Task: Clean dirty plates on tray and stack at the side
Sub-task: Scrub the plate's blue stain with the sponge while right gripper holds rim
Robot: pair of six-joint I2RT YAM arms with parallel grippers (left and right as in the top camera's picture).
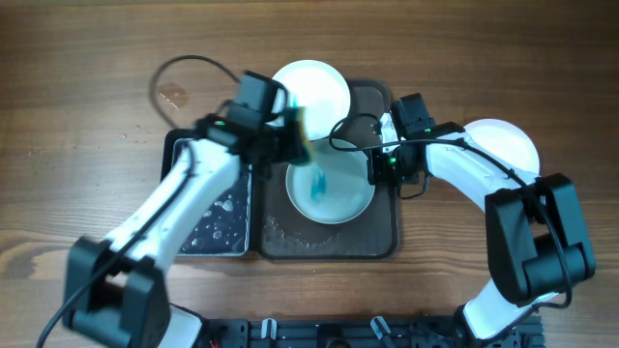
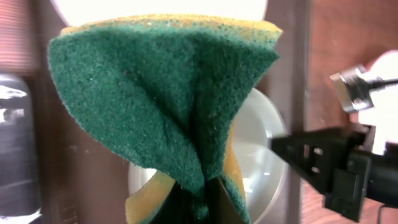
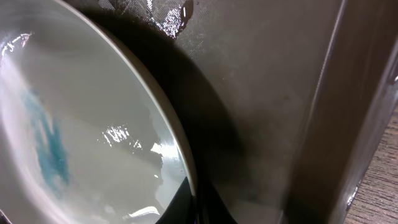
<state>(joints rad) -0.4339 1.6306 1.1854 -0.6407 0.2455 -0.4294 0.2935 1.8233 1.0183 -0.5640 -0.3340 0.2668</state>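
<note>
About to wipe: right gripper (image 1: 375, 170) clamped on the 3 o'clock rim of dirty plate (image 1: 334, 198), left gripper (image 2: 199, 208) pinching sponge (image 2: 161, 99) at 11 o'clock; next move probably presses sponge onto smear (image 1: 319, 182).

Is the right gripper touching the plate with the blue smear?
Touching: the right wrist view shows the right gripper pinching the smeared plate at its rim.

Blue-smeared plate (image 1: 329, 188) in the dark tray (image 1: 377, 242), centre frame.
Plain plate (image 1: 311, 85) at tray's top edge; another plate (image 1: 508, 145) at right.
</note>
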